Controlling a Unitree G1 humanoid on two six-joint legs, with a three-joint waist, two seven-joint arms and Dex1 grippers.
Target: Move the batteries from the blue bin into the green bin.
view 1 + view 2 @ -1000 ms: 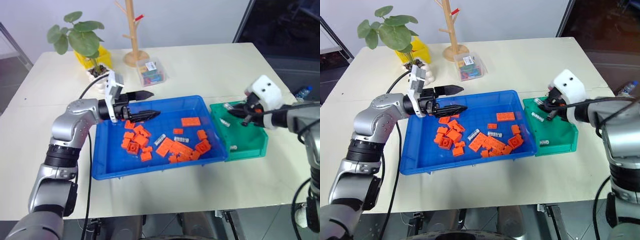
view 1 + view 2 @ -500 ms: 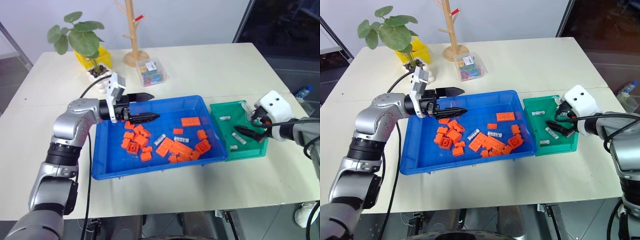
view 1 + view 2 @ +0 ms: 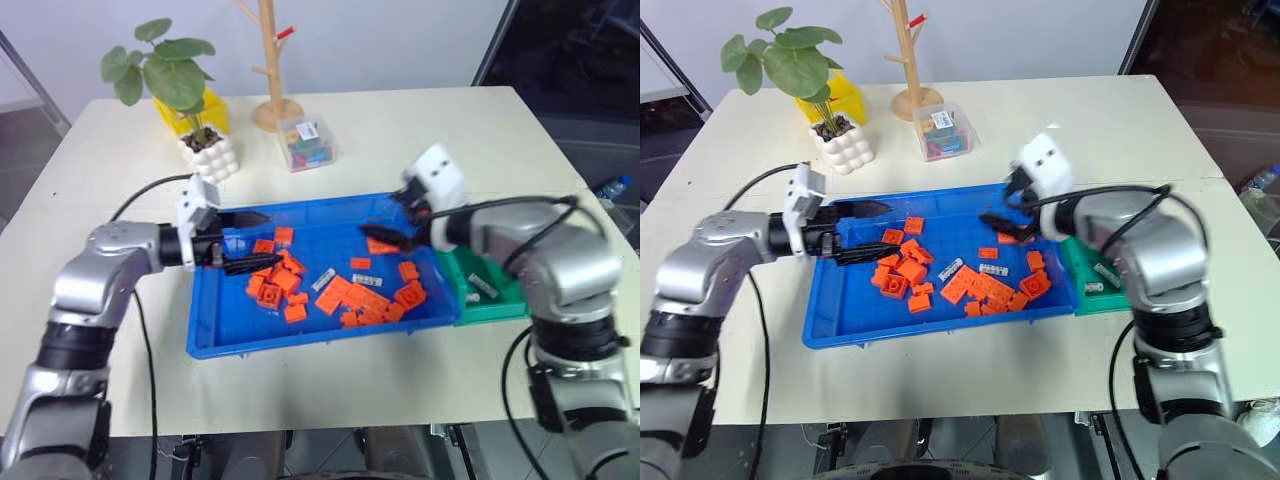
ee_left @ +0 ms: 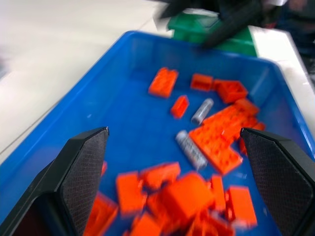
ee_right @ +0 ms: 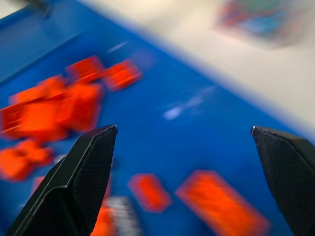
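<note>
while both arms reach in over the table, the scene from the robot's left to its right reads so:

plant: a potted plant [image 3: 185,85] with a yellow pot behind it stands at the far left of the table [image 3: 120,180].
left gripper: the left gripper [image 3: 248,243] hovers over the left end of the blue bin, fingers spread apart with nothing between them; the left wrist view shows the wide gap too.
blue bin: the blue bin [image 3: 300,340] lies mid-table, holding a scatter of orange bricks [image 3: 285,285].
batteries in the blue bin: two batteries lie among the bricks near the middle of the tray, one [image 3: 321,280] tilted, the other [image 3: 362,264] just to its right; the left wrist view shows them as two grey cylinders close together.
wooden stand: a wooden stand [image 3: 268,60] rises at the far edge, with a clear box [image 3: 306,142] of coloured bits just in front of it.
right gripper: the right gripper [image 3: 385,226] is over the right far part of the blue bin, fingers wide apart and holding nothing.
green bin: the green bin [image 3: 500,300] touches the blue bin's right end, partly hidden by the right arm; a battery [image 3: 482,288] lies inside it.
</note>
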